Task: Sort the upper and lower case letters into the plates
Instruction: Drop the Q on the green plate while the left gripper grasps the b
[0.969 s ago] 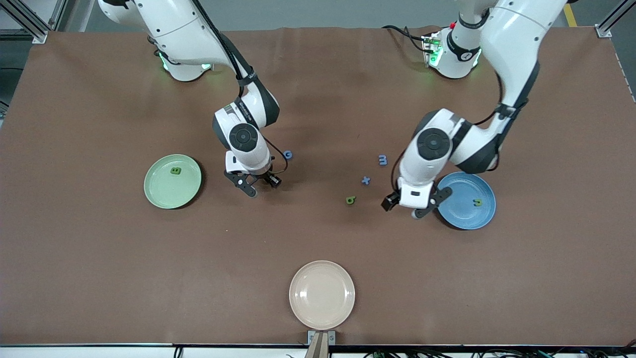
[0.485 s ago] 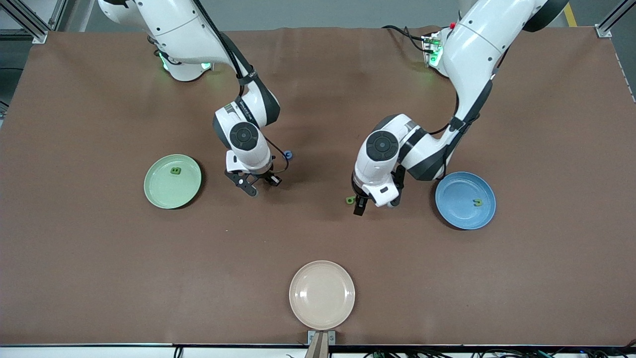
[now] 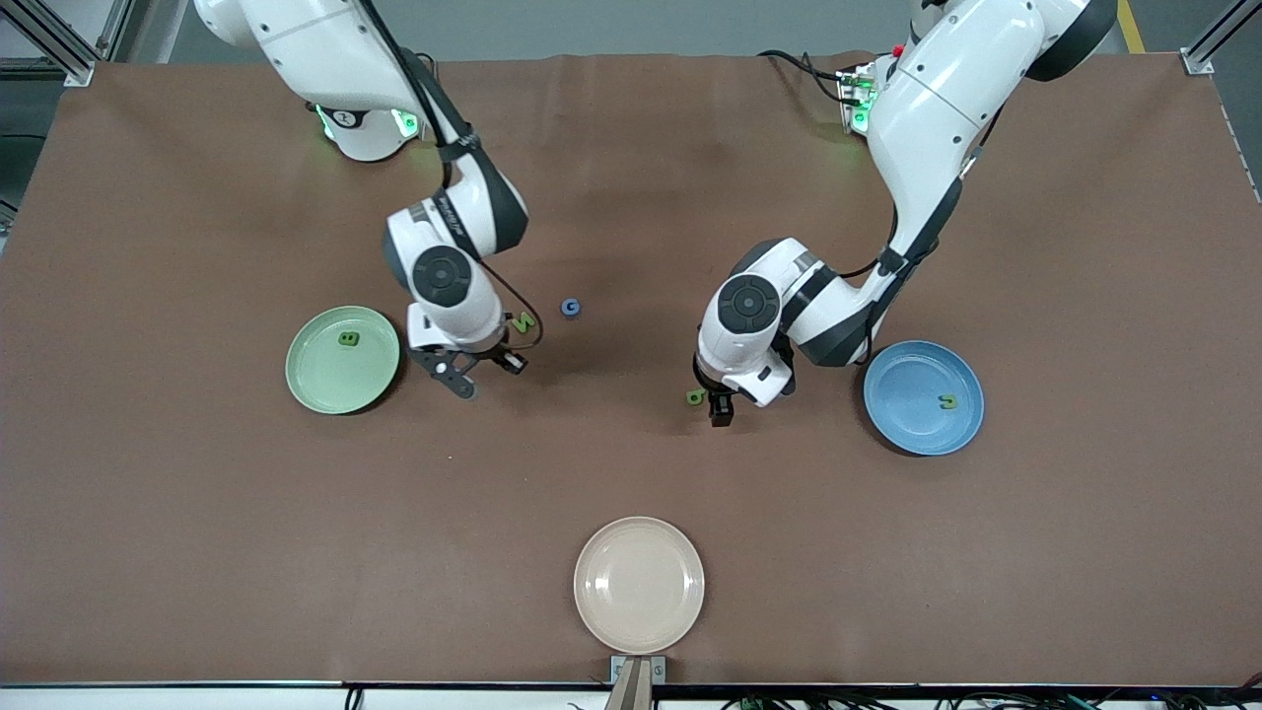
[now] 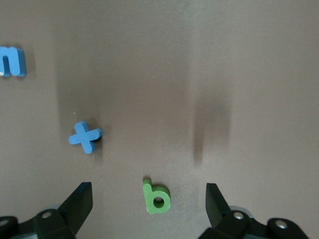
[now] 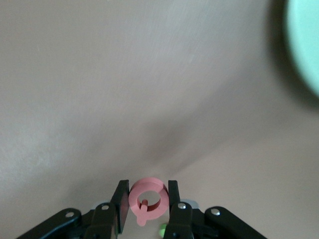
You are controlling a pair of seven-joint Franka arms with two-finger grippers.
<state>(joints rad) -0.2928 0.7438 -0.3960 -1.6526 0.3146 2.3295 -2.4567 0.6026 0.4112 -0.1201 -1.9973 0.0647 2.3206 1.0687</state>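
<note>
Right wrist view: red Q [image 5: 147, 200] clamped between right claw [image 5: 145, 205] fingers.

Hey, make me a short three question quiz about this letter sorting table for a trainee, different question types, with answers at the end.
1. True or false: the right pincer is shut on a red Q.
2. Which letter lies between the left pincer's open fingers? A) blue x B) green b C) blue G
3. Fill in: the green B lies in the ____ plate.

Key: 1 true; 2 B; 3 pale green.
</note>
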